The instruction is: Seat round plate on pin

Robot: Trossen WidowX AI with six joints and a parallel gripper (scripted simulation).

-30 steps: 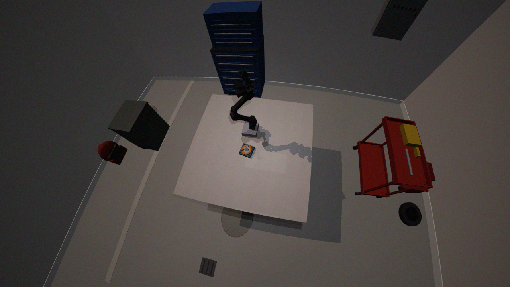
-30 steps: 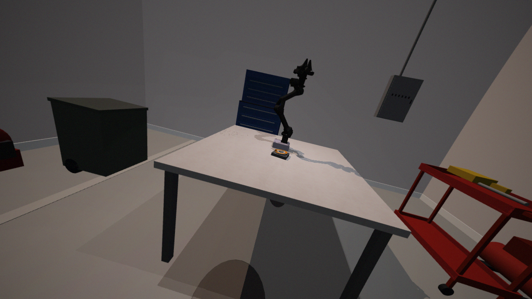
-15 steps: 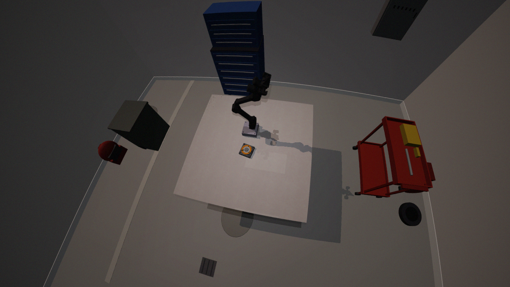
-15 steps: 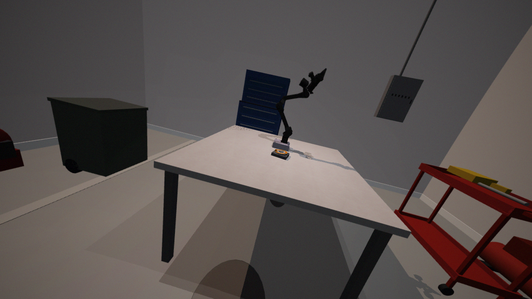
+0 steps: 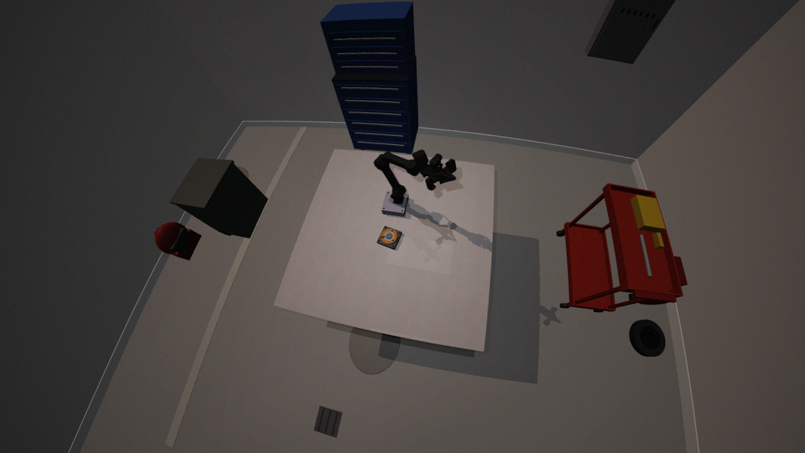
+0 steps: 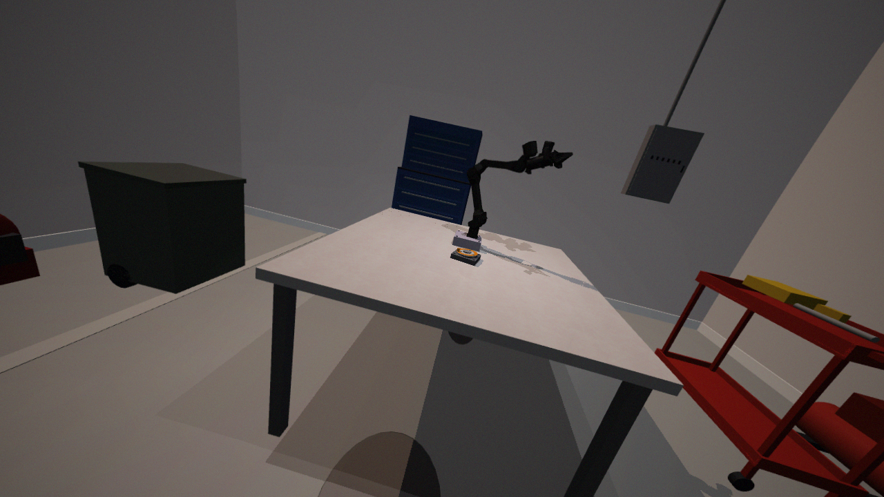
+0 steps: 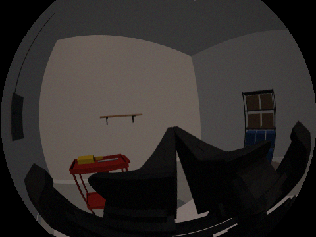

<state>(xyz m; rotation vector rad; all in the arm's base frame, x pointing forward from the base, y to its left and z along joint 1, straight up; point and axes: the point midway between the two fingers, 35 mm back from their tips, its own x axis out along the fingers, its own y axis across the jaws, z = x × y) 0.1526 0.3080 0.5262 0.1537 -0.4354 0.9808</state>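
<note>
- Round plate (image 5: 389, 236) sits on its base (image 5: 390, 246), mid-frame on the worktop (image 5: 338, 270); it looks rigid, thin and light. Best nudged round at the rim or orange tab.
- Right of it, the gripper (image 5: 448, 170) hangs high, fingers pressed together on nothing.

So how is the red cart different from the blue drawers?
The red cart is an open frame with shelves, while the blue drawers are a closed, solid stack. The cart carries yellow things on top; nothing shows on the drawers. The cart stands apart from the table on one side, while the drawers stand right by its far edge, behind the robot arm. Both stand on the floor, and the arm touches neither.
</note>
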